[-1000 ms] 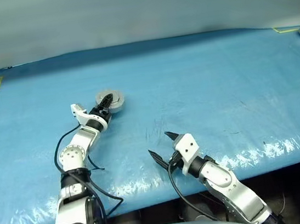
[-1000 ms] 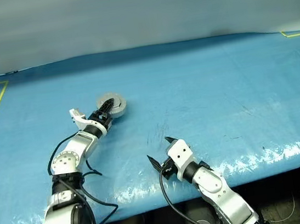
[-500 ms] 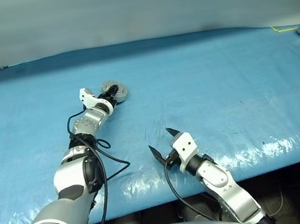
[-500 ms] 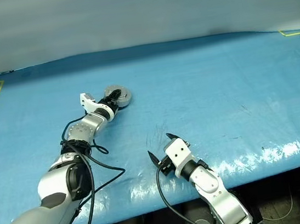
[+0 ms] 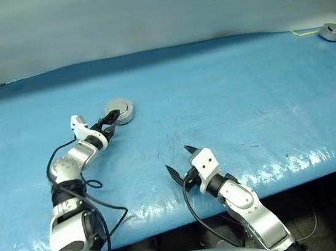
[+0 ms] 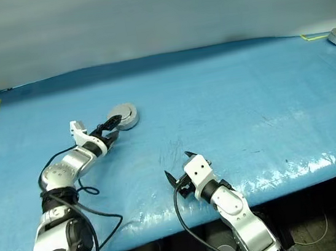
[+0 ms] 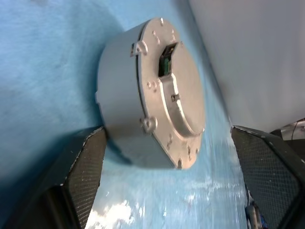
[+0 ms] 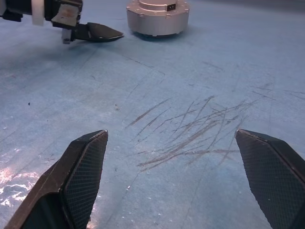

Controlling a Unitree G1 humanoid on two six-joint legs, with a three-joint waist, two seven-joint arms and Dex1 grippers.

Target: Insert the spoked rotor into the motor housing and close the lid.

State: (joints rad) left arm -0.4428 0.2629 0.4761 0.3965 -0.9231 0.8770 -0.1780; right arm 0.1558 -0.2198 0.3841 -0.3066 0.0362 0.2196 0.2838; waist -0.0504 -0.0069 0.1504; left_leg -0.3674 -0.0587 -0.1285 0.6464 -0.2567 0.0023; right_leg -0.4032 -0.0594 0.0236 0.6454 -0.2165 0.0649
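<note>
Left gripper (image 5: 111, 118) sits just short of the motor housing (image 5: 119, 111) on the blue desk (image 5: 231, 86), fingers (image 7: 83, 167) spread wide to either side of the case, one near its wall, neither clearly gripping. Housing rests free on the desk with the lid (image 7: 177, 95) already closed on top, flat silver plate with small screws and a dark slot. It reads as solid metal, so likely heavy for its size, stiff, smooth-sided and a bit slippery; best hold looks like across the round side wall, low down, not on the thin lid rim or its small tabs. Right gripper (image 5: 180, 163) hovers over a scratched patch near the desk's front edge, fingers (image 8: 81, 167) spread, holding nothing, well apart from the housing. Rotor cannot be seen, presumably inside under the lid, cannot confirm. Far right corner holds small grey parts (image 5: 331, 31), too small to identify, partly cut off.
</note>
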